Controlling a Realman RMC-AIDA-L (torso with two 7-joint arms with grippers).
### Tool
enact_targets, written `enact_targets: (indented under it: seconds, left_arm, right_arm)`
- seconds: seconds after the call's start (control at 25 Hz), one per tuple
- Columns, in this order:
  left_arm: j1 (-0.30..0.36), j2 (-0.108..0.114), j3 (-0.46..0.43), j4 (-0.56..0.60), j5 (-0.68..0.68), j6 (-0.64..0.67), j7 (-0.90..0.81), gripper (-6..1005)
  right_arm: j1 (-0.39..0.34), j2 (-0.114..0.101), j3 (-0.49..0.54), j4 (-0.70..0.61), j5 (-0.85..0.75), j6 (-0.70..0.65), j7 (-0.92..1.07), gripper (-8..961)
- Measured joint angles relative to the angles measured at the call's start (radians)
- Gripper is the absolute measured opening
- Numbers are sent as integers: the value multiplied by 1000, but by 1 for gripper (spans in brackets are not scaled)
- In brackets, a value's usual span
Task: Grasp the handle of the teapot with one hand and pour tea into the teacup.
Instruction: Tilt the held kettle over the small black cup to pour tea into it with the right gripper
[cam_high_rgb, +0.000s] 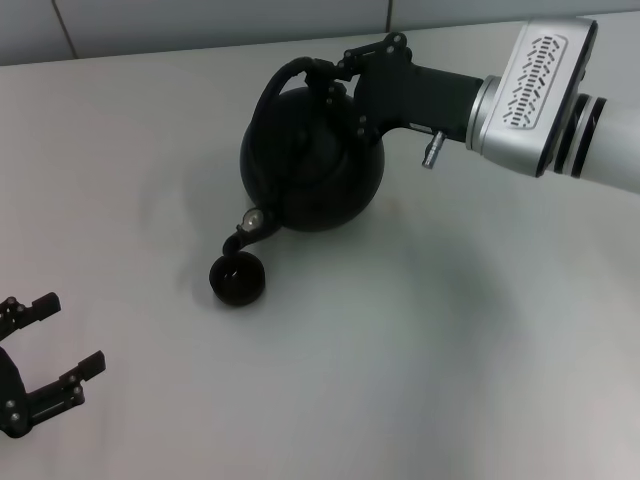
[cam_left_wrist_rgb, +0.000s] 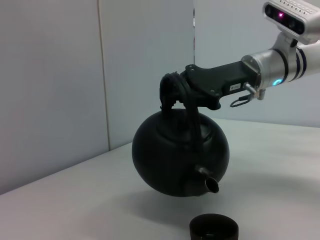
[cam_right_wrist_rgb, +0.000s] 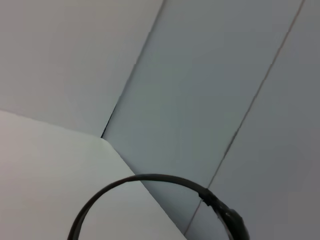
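My right gripper (cam_high_rgb: 322, 75) is shut on the black arched handle (cam_high_rgb: 272, 84) and holds the round matte-black teapot (cam_high_rgb: 312, 170) lifted off the table and tilted, spout (cam_high_rgb: 250, 232) down over the small dark teacup (cam_high_rgb: 237, 280). The left wrist view shows the teapot (cam_left_wrist_rgb: 175, 155) hanging from the gripper (cam_left_wrist_rgb: 172, 90), its spout (cam_left_wrist_rgb: 209, 183) just above the teacup (cam_left_wrist_rgb: 213, 228). The right wrist view shows only the handle's arc (cam_right_wrist_rgb: 165, 192). My left gripper (cam_high_rgb: 50, 350) is open and empty, parked at the near left.
The white table (cam_high_rgb: 420, 340) stretches around the cup. A grey panelled wall (cam_left_wrist_rgb: 75, 75) stands behind the table's far edge.
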Motion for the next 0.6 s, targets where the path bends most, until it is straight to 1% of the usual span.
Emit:
enact_targets:
  seconds: [0.6]
  left_arm:
    - [-1,-1,0,-4,-4,-1,0,807]
  right_arm:
    - [9,2,0,-5,7,0,-180,66]
